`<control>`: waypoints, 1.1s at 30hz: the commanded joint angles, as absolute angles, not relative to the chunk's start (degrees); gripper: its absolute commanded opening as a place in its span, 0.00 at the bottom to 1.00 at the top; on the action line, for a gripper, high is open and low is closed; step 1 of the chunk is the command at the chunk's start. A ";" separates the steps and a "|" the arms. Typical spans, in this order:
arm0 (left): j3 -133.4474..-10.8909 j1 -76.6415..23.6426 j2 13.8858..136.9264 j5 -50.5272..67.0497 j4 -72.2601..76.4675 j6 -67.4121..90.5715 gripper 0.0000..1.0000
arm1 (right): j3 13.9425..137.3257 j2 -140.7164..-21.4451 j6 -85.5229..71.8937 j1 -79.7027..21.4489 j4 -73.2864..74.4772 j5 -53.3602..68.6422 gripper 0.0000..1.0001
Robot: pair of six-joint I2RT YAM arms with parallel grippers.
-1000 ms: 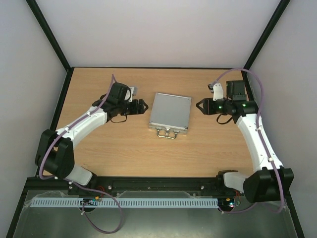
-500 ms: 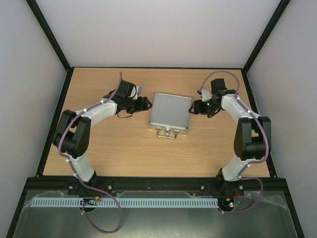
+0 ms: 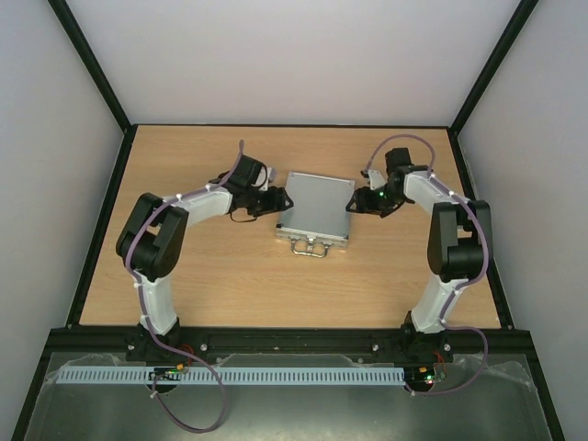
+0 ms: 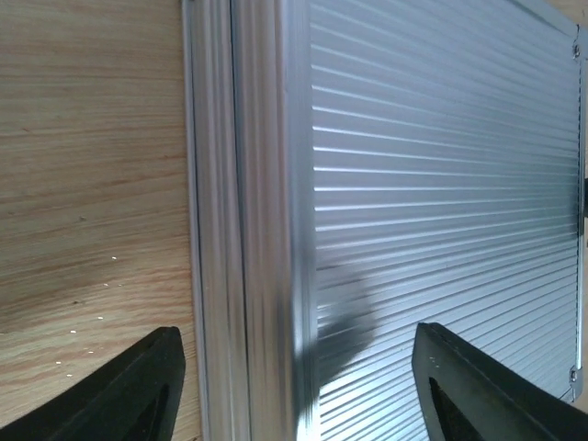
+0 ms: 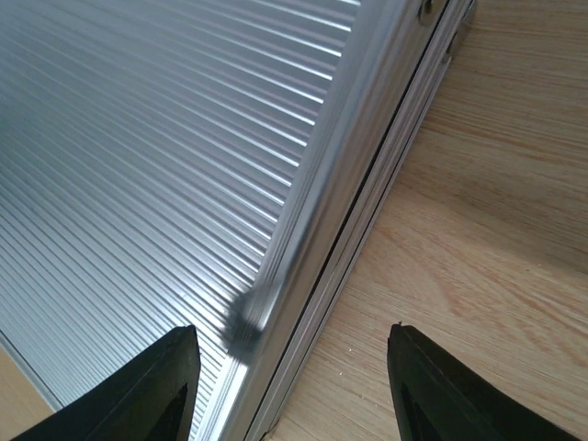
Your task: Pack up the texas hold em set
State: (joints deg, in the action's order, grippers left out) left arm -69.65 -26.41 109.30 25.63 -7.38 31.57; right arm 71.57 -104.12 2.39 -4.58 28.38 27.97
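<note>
Lying shut and flat on the surface (image 3: 230, 276), the case (image 3: 314, 209) has its handle (image 3: 310, 248) on the near side. At its left edge the left jaws stand spread, one finger over the lid and one over wood. The right jaws are likewise spread astride its right edge.

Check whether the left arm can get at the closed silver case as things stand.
Probably yes. The left gripper is open at the side edge of the case, one finger over its lid and the other over the table, with nothing in between.
</note>
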 commanded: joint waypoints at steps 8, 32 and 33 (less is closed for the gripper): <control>-67.27 -28.01 109.24 26.25 -4.58 31.53 0.59 | 72.65 -108.30 4.34 -6.41 30.04 32.58 0.50; -43.68 -37.28 89.59 19.09 3.05 40.45 0.52 | 66.71 -106.96 8.51 -13.39 31.41 37.24 0.48; -43.14 -37.61 88.66 18.37 2.71 40.56 0.52 | 66.70 -107.05 8.52 -13.47 31.51 37.21 0.48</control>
